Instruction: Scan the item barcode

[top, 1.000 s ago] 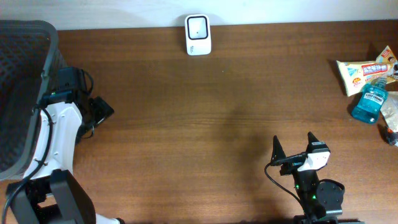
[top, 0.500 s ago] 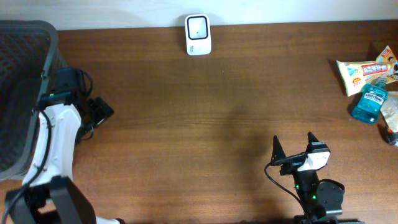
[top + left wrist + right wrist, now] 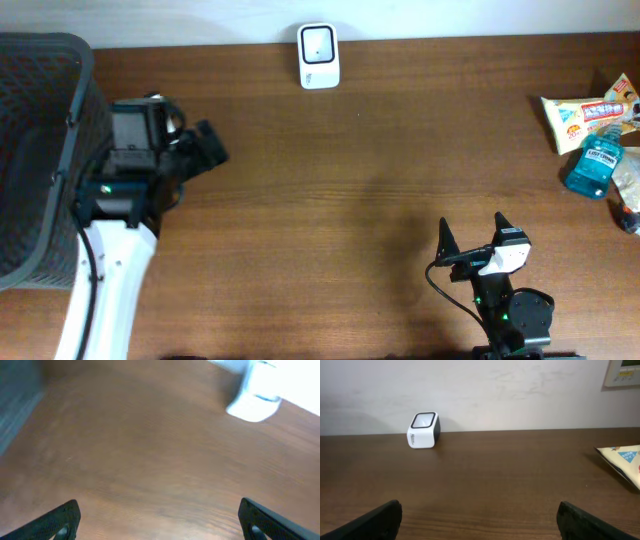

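Lying at 3 o'clock on the desk [image 3: 340, 190], the bottle [image 3: 595, 165] sits well apart, 2 o'clock from the right end effector [image 3: 472, 230]; scanner [image 3: 318, 56] at 12 o'clock; right and left end effector [image 3: 205, 152] both gape, empty

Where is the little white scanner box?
Overhead, the white scanner stands at the far edge of the table, near the middle, well left of the snack packet and blue bottle.
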Action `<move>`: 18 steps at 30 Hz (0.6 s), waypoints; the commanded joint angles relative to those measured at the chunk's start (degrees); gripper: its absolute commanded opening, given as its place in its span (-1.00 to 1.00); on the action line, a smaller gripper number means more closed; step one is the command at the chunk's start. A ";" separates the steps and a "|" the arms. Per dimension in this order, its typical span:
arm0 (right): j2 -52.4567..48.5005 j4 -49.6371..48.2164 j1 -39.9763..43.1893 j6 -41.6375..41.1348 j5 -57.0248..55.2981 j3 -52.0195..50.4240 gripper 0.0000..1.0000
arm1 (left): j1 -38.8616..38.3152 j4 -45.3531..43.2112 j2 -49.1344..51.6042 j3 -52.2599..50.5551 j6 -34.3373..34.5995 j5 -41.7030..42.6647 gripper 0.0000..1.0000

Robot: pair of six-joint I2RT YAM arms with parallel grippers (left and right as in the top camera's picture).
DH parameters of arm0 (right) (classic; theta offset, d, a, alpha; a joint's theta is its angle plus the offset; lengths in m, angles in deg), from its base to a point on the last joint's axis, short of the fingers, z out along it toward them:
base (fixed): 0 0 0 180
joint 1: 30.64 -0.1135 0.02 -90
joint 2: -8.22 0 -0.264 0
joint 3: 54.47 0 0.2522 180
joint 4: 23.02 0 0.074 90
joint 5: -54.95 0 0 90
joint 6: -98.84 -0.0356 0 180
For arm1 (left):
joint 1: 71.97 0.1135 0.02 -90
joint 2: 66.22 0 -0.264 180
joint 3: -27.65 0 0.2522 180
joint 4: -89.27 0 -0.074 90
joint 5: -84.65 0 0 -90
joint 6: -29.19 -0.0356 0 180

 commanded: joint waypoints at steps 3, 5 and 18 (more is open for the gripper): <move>0.50 0.15 -0.42 0.02 -0.31 -0.44 0.97 | -4.52 -6.01 -9.20 -8.37 -7.63 -0.61 0.98; 0.50 0.15 -0.42 0.02 -0.31 -0.44 0.97 | -4.52 -8.61 -12.72 -13.09 -7.63 -0.46 0.98; 0.50 0.13 -0.42 0.02 -0.31 -0.44 0.97 | -4.52 -21.31 -52.26 -44.04 -16.26 -0.66 0.98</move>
